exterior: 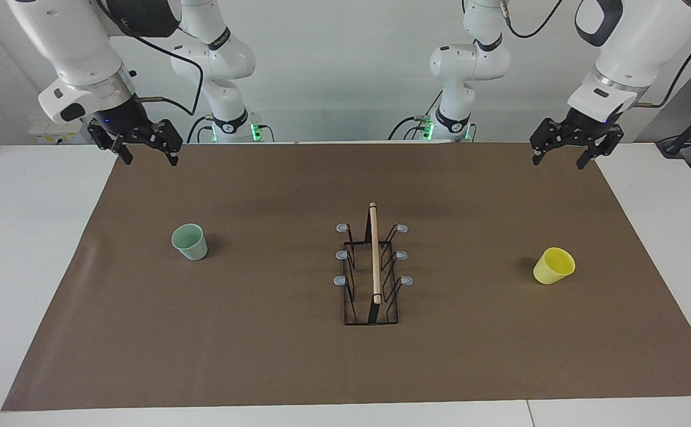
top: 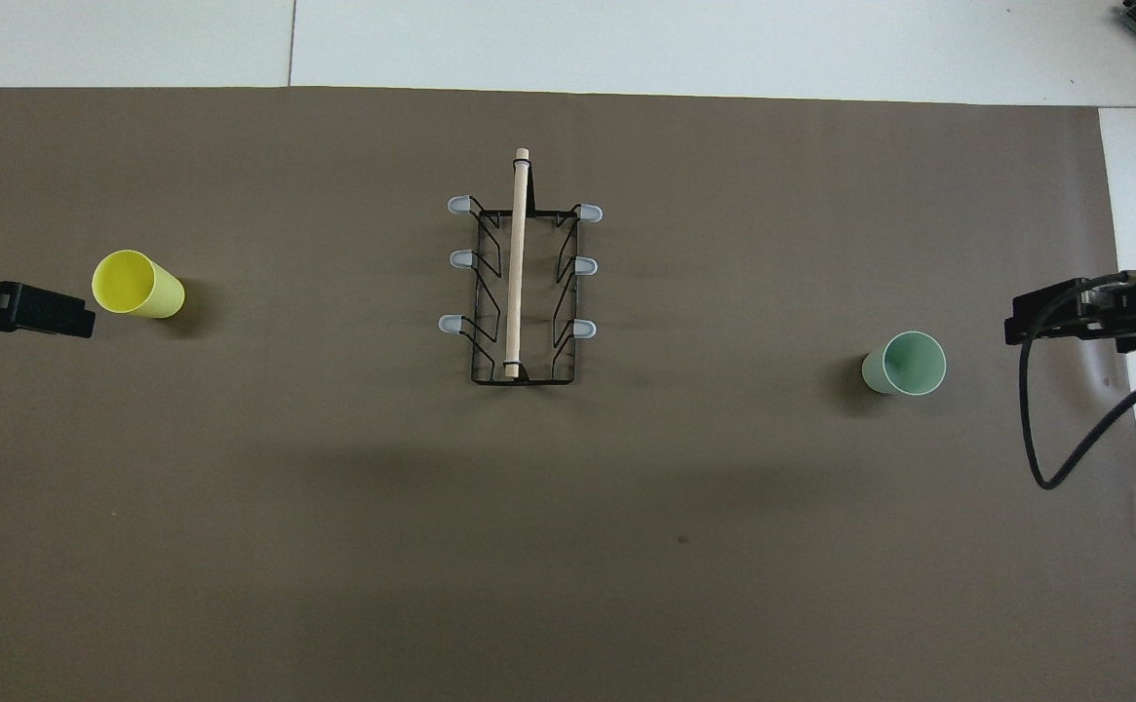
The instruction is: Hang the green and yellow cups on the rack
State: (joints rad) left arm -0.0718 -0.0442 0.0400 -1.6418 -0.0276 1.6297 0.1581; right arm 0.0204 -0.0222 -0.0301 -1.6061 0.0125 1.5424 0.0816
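The pale green cup (exterior: 190, 241) stands mouth up on the brown mat toward the right arm's end; it also shows in the overhead view (top: 905, 363). The yellow cup (exterior: 554, 265) stands mouth up toward the left arm's end, also in the overhead view (top: 137, 284). The black wire rack (exterior: 372, 267) with its wooden rod and grey-tipped prongs stands mid-mat between them, bare (top: 519, 283). My right gripper (exterior: 149, 157) is open and empty, up in the air over the mat's side edge at its own end. My left gripper (exterior: 559, 160) is open and empty, raised over the mat's side edge at the left arm's end.
The brown mat (exterior: 262, 356) covers most of the white table (exterior: 25, 237). A black cable (top: 1045, 419) hangs from the right arm over the mat's edge beside the green cup.
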